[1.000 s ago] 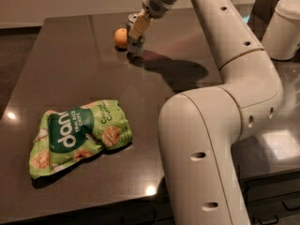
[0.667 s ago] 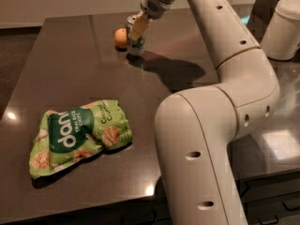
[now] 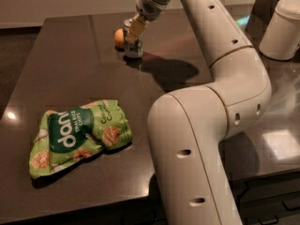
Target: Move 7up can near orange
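The 7up can (image 3: pixel 133 49) stands upright on the dark table (image 3: pixel 70 69) at the far side. The orange (image 3: pixel 119 38) lies just to its left, almost touching it. My gripper (image 3: pixel 133 32) reaches down from the upper right and is opening around the can's upper part, with one tan finger (image 3: pixel 135 28) across its front. The can's top is mostly hidden behind the gripper.
A green rice-chip bag (image 3: pixel 77 136) lies flat near the table's front left. A white round container (image 3: pixel 281 27) stands on the counter at the far right. My white arm (image 3: pixel 206 125) fills the right half of the view.
The gripper and the can stay at almost the same spot beside the orange. The arm has shifted only slightly.
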{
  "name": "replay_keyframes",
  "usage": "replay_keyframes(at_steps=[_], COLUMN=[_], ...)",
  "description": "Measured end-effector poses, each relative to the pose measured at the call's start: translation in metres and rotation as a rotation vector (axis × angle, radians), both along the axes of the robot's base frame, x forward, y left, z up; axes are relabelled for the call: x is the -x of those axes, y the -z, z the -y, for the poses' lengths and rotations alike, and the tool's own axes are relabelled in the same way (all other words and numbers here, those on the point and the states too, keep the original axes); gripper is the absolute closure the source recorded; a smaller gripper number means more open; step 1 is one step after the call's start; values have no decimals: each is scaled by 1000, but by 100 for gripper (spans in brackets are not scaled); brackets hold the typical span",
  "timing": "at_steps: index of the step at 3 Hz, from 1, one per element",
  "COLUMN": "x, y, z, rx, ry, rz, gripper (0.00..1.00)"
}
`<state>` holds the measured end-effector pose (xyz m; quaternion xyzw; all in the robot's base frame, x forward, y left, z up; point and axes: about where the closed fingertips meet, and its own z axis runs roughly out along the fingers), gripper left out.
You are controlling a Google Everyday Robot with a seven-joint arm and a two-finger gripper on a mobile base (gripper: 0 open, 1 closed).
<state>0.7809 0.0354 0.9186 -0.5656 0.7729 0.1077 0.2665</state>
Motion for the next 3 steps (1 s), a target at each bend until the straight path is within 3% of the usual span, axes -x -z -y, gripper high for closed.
replay_keyframes(at_steps=[2, 3], x=[-4, -6], y=[9, 13], z=[-4, -7], rx=[5, 2], ry=[-3, -4], rz=[-6, -6], gripper=[23, 0])
